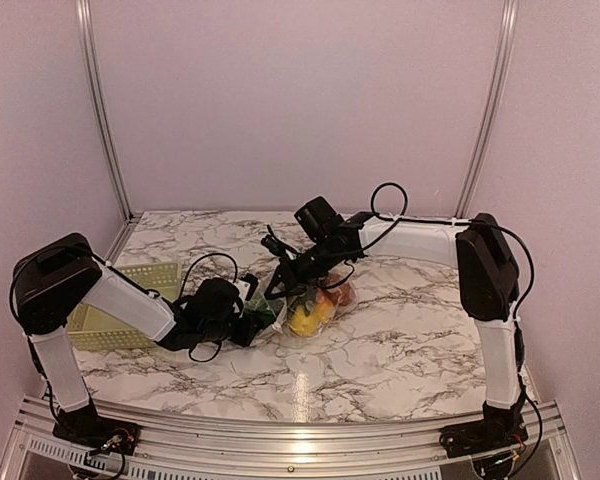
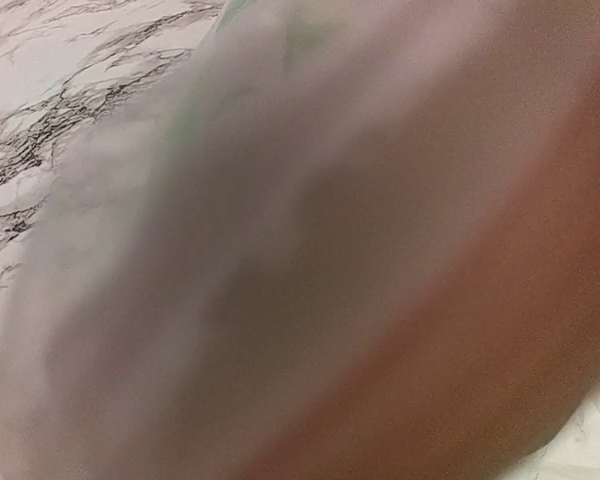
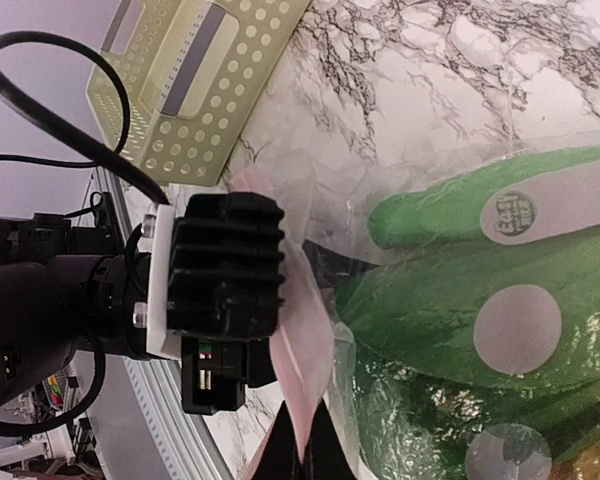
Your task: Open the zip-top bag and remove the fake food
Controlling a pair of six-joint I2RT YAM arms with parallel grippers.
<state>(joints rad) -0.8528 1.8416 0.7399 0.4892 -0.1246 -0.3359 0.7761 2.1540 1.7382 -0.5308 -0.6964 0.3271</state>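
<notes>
Top view:
- zip-top bag (image 1: 318,303) lies on the marble desk (image 1: 410,340), at frame centre, between the two arms
- fake food shows through the clear plastic: a yellow piece (image 1: 308,318) at the lower end, an orange piece (image 1: 336,294) just above and right of it
- pale green basket (image 1: 130,272) sits on the desk at the left edge, well apart from the bag

Right wrist view:
- right claw (image 3: 302,452) is at the bottom edge of the frame, fingertips pressed together on the bag's pinkish strip (image 3: 302,340); closed, pinching the bag's edge
- a green leafy vegetable (image 3: 450,320) fills the right half, inside the plastic
- the basket is at upper left

Left claw (image 1: 260,318):
- low over the desk, right against the bag's left side in the top view
- in the right wrist view its black body sits mid-left, with the pink strip running past it
- fingertips are hidden by plastic; cannot tell whether they are apart or gripping

Left wrist view:
- almost wholly blurred; pale plastic and a reddish-brown smear are pressed close to the lens
- marble shows mainly at upper left

All the food seen is inside the bag.
</notes>
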